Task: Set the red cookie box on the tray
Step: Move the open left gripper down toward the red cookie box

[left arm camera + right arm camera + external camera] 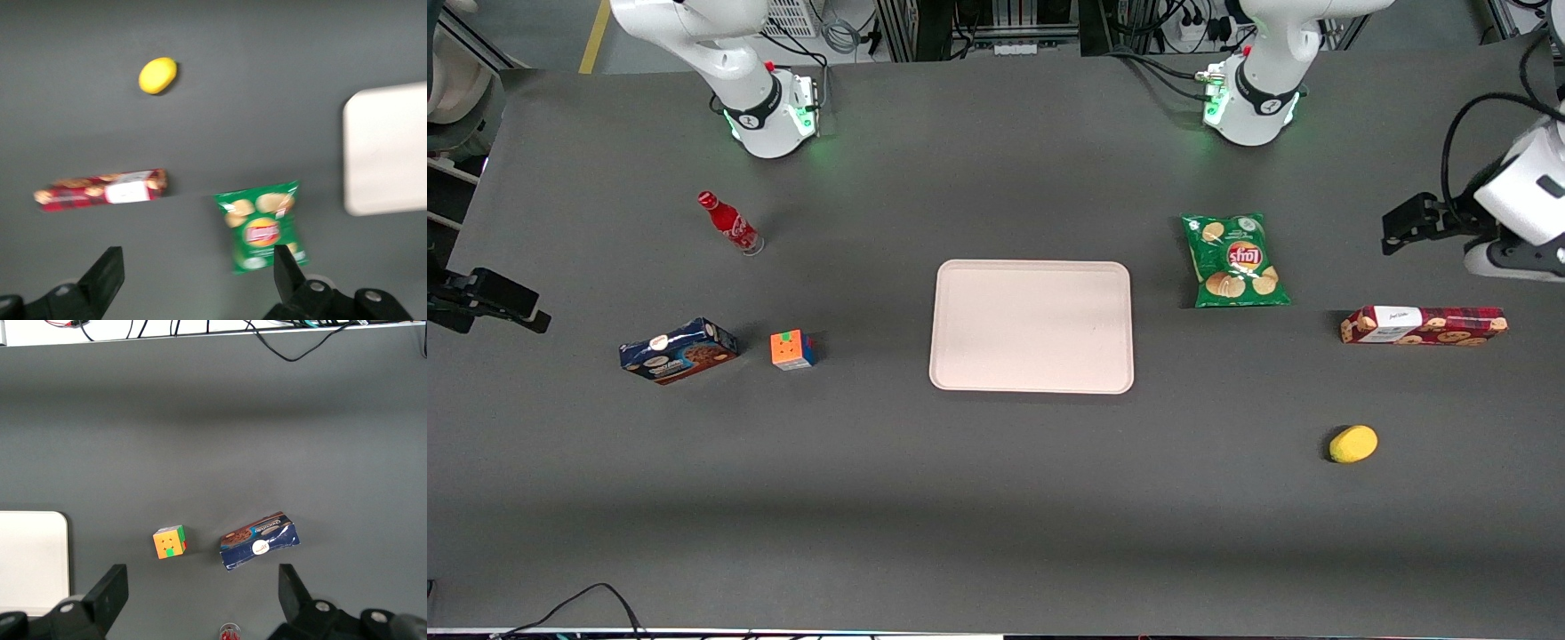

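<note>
My red cookie box (1424,325) lies flat off to my left on the table, well apart from the bare pale tray (1032,325) at mid-table.

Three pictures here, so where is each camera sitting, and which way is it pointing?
Front view: high up, facing both arm bases, looking down on the table, the tray and the red cookie box.
Left wrist view: on the working arm, pointing down; its open gripper hangs above the table near the chips bag.
Right wrist view: on the parked arm, looking down at the puzzle cube and blue cookie box.
Shared: all three show the tray.
</note>
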Tool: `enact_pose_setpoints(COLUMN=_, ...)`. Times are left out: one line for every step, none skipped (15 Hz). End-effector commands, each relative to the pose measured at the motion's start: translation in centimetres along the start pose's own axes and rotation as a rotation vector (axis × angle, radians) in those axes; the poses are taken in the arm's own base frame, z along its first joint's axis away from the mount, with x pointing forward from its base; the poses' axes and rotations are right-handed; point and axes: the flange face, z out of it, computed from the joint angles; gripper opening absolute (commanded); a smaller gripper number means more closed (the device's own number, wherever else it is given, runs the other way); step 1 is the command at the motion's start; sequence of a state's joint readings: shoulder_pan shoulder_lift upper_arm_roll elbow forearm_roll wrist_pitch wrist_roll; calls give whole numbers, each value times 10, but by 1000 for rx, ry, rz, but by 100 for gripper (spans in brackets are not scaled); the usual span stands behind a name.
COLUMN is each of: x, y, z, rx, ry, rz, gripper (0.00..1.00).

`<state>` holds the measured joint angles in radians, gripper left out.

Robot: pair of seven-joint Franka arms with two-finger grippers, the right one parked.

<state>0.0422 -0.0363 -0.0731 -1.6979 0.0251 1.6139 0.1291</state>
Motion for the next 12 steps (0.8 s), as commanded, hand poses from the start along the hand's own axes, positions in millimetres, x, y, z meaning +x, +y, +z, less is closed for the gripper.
enact_pose_setpoints(x=14, y=-51, z=30, rx=102, ry=-71, rz=365, gripper=100)
enact_pose_setpoints(x=17, y=-77, z=35, rx=111, ry=-52, rz=442, gripper=100)
enact_pose_setpoints(x=21, y=-95, z=45, rx=117, ry=-45, rz=543, gripper=100)
enact_pose_setpoints(x=26, y=-112, z=54, rx=130, ry=-39, rz=642, gripper=100)
enact_pose_setpoints(x=31, y=-127, z=63, rx=148, ry=-32, rz=753, gripper=100)
enact_pose_setpoints(x=36, y=-139, z=74, rx=162, ry=-33, rz=892, gripper=100)
enact_pose_setpoints(x=40, y=-152, z=86, rx=173, ry=-38, rz=1009, gripper=100)
enact_pose_setpoints(x=41, y=-160, z=97, rx=168, ry=-44, rz=1098, gripper=100)
enact_pose_setpoints(x=38, y=-172, z=114, rx=148, ry=-63, rz=1150, gripper=100)
enact_pose_setpoints(x=34, y=-180, z=132, rx=135, ry=-72, rz=1192, gripper=100)
enact_pose_setpoints(x=26, y=-190, z=152, rx=122, ry=-62, rz=1236, gripper=100)
enact_pose_setpoints(x=17, y=-199, z=174, rx=103, ry=-37, rz=1294, gripper=100)
